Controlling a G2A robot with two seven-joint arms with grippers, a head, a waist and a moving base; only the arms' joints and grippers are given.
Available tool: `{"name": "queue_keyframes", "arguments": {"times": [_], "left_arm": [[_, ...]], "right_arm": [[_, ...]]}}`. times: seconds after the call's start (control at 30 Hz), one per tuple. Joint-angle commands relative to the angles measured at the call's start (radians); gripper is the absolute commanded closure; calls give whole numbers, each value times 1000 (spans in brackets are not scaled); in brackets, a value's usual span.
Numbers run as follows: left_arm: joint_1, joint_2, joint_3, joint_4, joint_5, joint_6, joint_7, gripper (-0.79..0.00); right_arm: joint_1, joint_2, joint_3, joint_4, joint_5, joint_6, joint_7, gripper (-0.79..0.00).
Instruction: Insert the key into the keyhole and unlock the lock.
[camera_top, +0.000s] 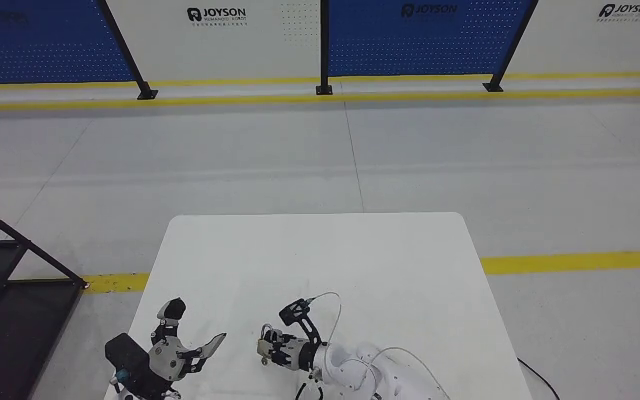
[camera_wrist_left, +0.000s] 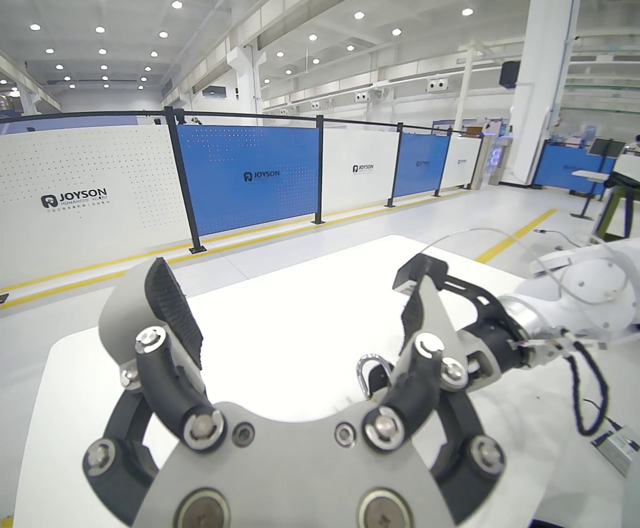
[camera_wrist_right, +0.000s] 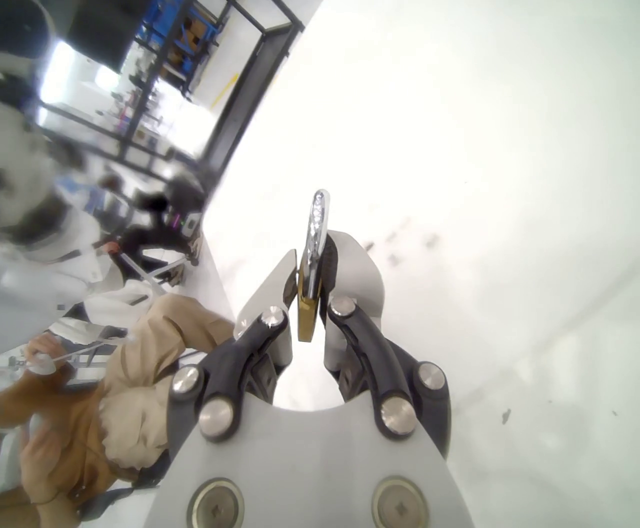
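While the right tool (camera_wrist_right: 310, 272) is clenched on the padlock (camera_wrist_right: 306, 312), the left tool (camera_wrist_left: 295, 320) stands released, its ribbed pads (camera_wrist_left: 172, 310) spread wide with nothing between them. In the right wrist view the padlock's brass body is seen edge-on, pinched between the two fingers, which hide most of its flat faces. The silver shackle (camera_wrist_right: 318, 225) juts out past the fingertips, and from this angle it cannot be told whether it is latched. Where the keyhole lies cannot be made out either.

In the left wrist view just a loop of the shackle shows. The rest of the padlock is hidden behind one of the left tool's own fingers, which also covers most of the right tool. A black bracket (camera_wrist_left: 420, 272) and the white right arm (camera_wrist_left: 575, 290) show past it.

In the top view both tools are at the near edge of the white counter (camera_top: 320, 260). The left tool is toward the near left corner and the right tool is nearer the middle of that edge; they are close but apart. The padlock is small there but can be told from the fingers. Whether it rests on the counter or hangs above it cannot be told. Both arms are cut off at the near edge.
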Motion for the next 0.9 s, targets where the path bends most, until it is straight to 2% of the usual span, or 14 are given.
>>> {"name": "queue_keyframes", "arguments": {"times": [0.0,0.03,0.07,0.1,0.13,0.17,0.4,0.57,0.7,0.87], "left_arm": [[0,0,0,0,0,0,0,-785],[0,0,0,0,0,0,0,-785],[0,0,0,0,0,0,0,-785],[0,0,0,0,0,0,0,-785],[0,0,0,0,0,0,0,-785],[0,0,0,0,0,0,0,-785],[0,0,0,0,0,0,0,-785],[0,0,0,0,0,0,0,-785],[0,0,0,0,0,0,0,-785],[0,0,0,0,0,0,0,-785]], "right_arm": [[21,-13,-17,33,-10,27,-7,-102],[31,-19,-27,47,-14,38,-7,-308],[38,-25,-33,56,-8,38,-8,-428],[43,-30,-35,64,-3,37,-9,-613],[49,-32,-37,70,-7,39,-12,-751],[52,-34,-39,73,-15,44,-14,-785],[40,-21,-27,2,-111,91,5,-785],[-15,20,29,-143,-239,151,22,-785],[-125,80,138,-350,-374,170,30,-785],[-367,161,333,-669,-517,120,26,-785]]}}
